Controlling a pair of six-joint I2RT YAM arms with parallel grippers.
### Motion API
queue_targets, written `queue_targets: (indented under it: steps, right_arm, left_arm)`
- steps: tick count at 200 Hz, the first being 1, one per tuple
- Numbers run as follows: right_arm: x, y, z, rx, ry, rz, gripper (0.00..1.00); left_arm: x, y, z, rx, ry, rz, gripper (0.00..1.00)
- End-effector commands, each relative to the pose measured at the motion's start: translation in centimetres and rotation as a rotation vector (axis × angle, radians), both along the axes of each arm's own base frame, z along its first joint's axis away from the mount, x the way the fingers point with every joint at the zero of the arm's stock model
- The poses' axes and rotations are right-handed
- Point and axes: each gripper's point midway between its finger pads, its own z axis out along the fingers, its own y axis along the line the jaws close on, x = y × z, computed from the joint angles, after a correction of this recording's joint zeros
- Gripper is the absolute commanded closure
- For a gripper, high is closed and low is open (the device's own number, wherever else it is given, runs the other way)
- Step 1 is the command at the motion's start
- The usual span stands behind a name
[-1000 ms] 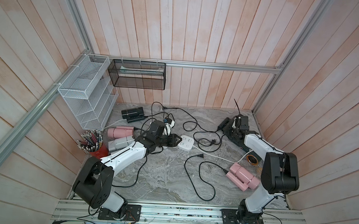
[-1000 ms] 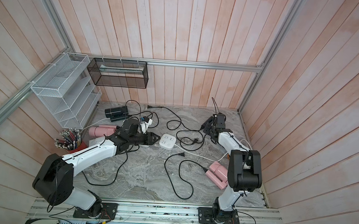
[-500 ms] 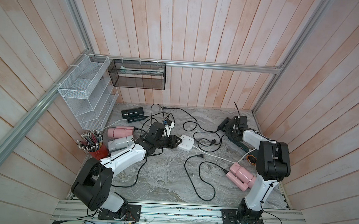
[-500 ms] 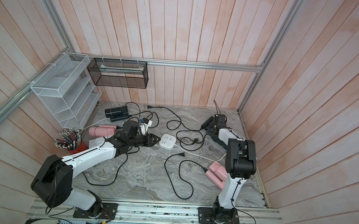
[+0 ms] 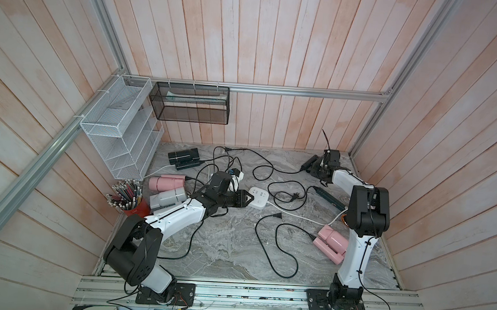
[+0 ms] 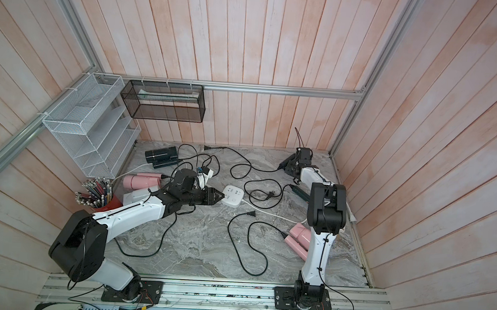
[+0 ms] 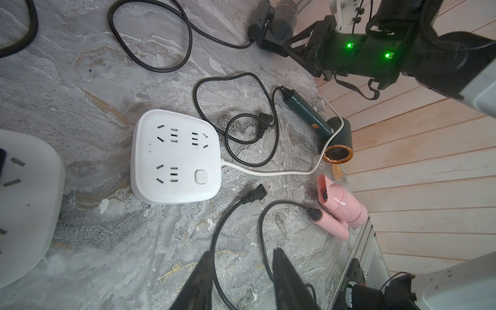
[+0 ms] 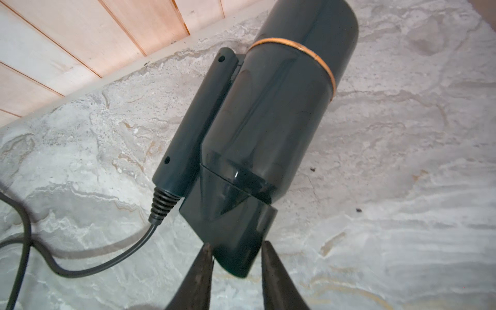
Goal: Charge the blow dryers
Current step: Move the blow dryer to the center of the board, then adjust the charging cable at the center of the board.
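Note:
At the back right corner a dark blow dryer (image 8: 268,120) lies by the wall, and my right gripper (image 8: 236,245) is shut on its flat nozzle; the pair shows in both top views (image 5: 312,167) (image 6: 289,165). My left gripper (image 7: 241,252) hovers open over black cords, its tips just short of the white power strip (image 7: 174,155) (image 5: 258,197). Nothing sits in its fingers. Other blow dryers lie around: a black one (image 5: 184,156), a pink one (image 5: 166,182), a pale grey one (image 5: 168,198), a dark green one (image 7: 308,112) and a pink one (image 7: 341,204).
A loose black plug (image 7: 253,194) lies beside the strip, with cords looping across the marble floor. A second white strip (image 5: 237,174) holds plugs behind my left wrist. A red pencil cup (image 5: 129,196), a white mesh rack (image 5: 119,140) and a black mesh basket (image 5: 189,103) line the left and back.
The right arm's elbow swung toward the back wall, and its jaws narrowed onto the dark dryer's nozzle. The left arm stayed put.

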Motion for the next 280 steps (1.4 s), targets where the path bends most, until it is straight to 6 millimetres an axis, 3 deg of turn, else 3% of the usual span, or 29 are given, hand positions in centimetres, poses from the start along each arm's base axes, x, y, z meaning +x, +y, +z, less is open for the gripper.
queue_targets:
  steps: [1,35,80,150,177,198,223,280]
  right_arm:
    - [1.0,0.7,0.3,0.020,-0.019,0.055,0.67]
    - [0.3,1.6,2.8,0.045,-0.071,0.092,0.66]
    - [-5.6,3.8,6.7,0.088,-0.134,0.165,0.55]
    - [-18.3,8.5,5.1,0.142,-0.048,0.314,0.56]
    - [-22.0,10.4,4.3,0.202,-0.003,0.388,0.58]
    - [-24.3,12.0,2.6,0.182,0.059,0.450,0.58]
    - [-24.4,12.1,1.6,0.170,0.060,0.423,0.59]
    - [-19.7,12.0,-0.4,0.125,0.084,0.341,0.59]
  left_arm:
    - [0.8,-0.5,0.7,-0.007,-0.027,0.009,0.60]
    - [0.6,-0.4,0.5,0.008,-0.028,0.012,0.60]
    - [0.0,0.3,0.0,0.061,-0.038,0.016,0.60]
    - [-2.6,-0.1,-1.3,0.078,-0.025,-0.034,0.60]
    - [-3.7,-0.7,-2.5,0.078,0.001,-0.050,0.60]
    - [-3.9,-0.5,-3.0,0.073,0.019,-0.036,0.60]
    - [-3.9,-0.3,-2.5,0.063,0.010,-0.025,0.60]
    - [-3.8,-0.1,-2.3,0.075,0.009,-0.008,0.60]
